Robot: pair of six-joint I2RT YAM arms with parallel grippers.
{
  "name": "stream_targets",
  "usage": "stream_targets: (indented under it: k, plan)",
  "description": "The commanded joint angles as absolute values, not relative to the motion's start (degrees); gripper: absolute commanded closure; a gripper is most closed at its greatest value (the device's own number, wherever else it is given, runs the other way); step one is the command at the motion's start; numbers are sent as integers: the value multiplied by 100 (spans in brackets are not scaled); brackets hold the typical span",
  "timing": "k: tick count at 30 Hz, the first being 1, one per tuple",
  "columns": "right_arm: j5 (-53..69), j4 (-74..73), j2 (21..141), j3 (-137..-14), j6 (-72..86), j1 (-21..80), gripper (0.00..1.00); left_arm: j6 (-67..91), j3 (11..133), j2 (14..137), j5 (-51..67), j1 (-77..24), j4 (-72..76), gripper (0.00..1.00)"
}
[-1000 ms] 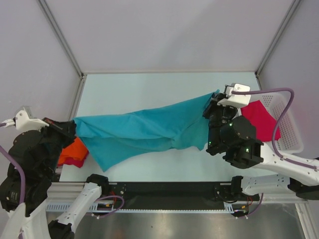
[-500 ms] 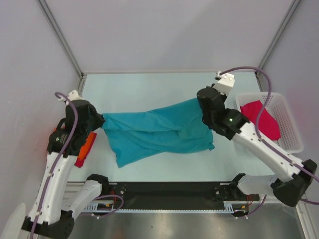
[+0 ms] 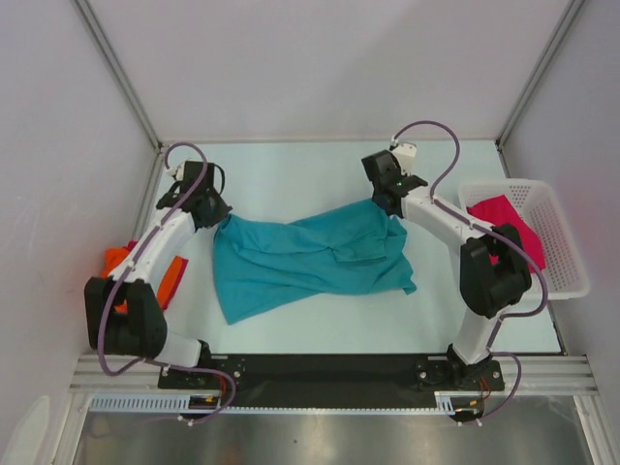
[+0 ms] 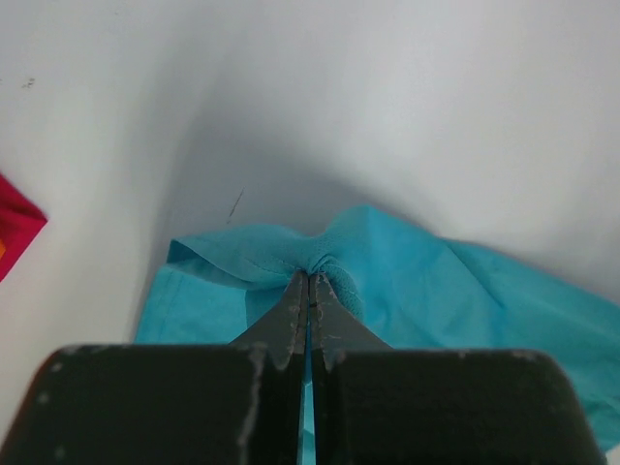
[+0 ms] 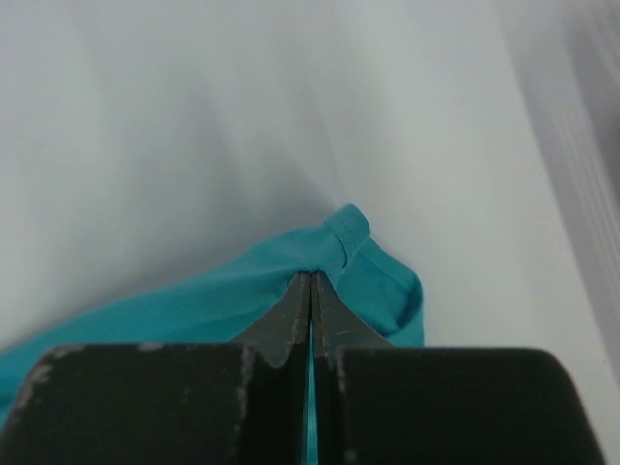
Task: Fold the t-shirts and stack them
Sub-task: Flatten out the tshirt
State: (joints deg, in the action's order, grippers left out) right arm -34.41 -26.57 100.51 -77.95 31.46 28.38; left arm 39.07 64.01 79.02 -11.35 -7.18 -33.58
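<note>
Overhead view looking down on table [image 3: 291,174], wrist views close along their fingers [image 4: 289,315], all sharing teal t-shirt [image 3: 300,257]

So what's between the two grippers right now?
Only the teal t-shirt spans that stretch, as the top view shows. It lies rumpled; the left gripper pinches one end and the right gripper the other.

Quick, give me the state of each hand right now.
Left hand: closed, pinching a bunched edge of the teal t-shirt.
Right hand: closed, pinching the same shirt at a hemmed edge.
</note>
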Motion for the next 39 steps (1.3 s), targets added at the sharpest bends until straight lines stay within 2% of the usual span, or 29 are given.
stream_targets:
  k: [1, 8, 13, 15, 16, 17, 19, 20, 22, 23, 26, 34, 39]
  plan:
    - [-3454, -2294, 10483, -8682, 2936, 2567, 100, 3982, 7066, 8428, -1230, -642, -2918, 100]
    - [-3586, -2162, 11284, -9491, 2778, 2224, 100, 3999, 7769, 9149, -1477, -326, -2813, 100]
    - [-3200, -2241, 11864, -10063, 2655, 2083, 100, 3990, 8006, 9650, -1354, -123, -2733, 100]
    - [-3199, -2390, 12111, -10256, 2611, 2066, 90, 3973, 8051, 9799, -1275, -71, -2760, 99]
    - [-3182, -2434, 12164, -10344, 2584, 2065, 80, 3955, 8077, 9826, -1231, -53, -2768, 97]
    - [-3182, -2443, 12199, -10362, 2575, 2065, 65, 3946, 8077, 9844, -1204, -44, -2795, 93]
    - [-3208, -2408, 12164, -10336, 2523, 2065, 54, 3920, 8060, 9835, -1169, -35, -2795, 83]
    - [-3217, -2391, 12121, -10336, 2496, 2065, 50, 3911, 8060, 9818, -1152, -35, -2795, 69]
    - [-3234, -2356, 12068, -10345, 2383, 2065, 48, 3911, 8051, 9748, -1143, -35, -2812, 54]
    - [-3260, -2355, 12033, -10362, 2356, 2065, 47, 3911, 8051, 9730, -1125, -35, -2847, 43]
    - [-3296, -2382, 11805, -10301, 2268, 2083, 46, 3929, 8007, 9520, -1081, -35, -2927, 34]
    - [-3182, -2373, 10751, -9019, 2496, 2591, 47, 3929, 7050, 8746, -1037, -140, -2734, 32]
    - [-3085, -2399, 10521, -8289, 2830, 3093, 47, 3990, 6304, 8552, -949, -255, -2523, 32]
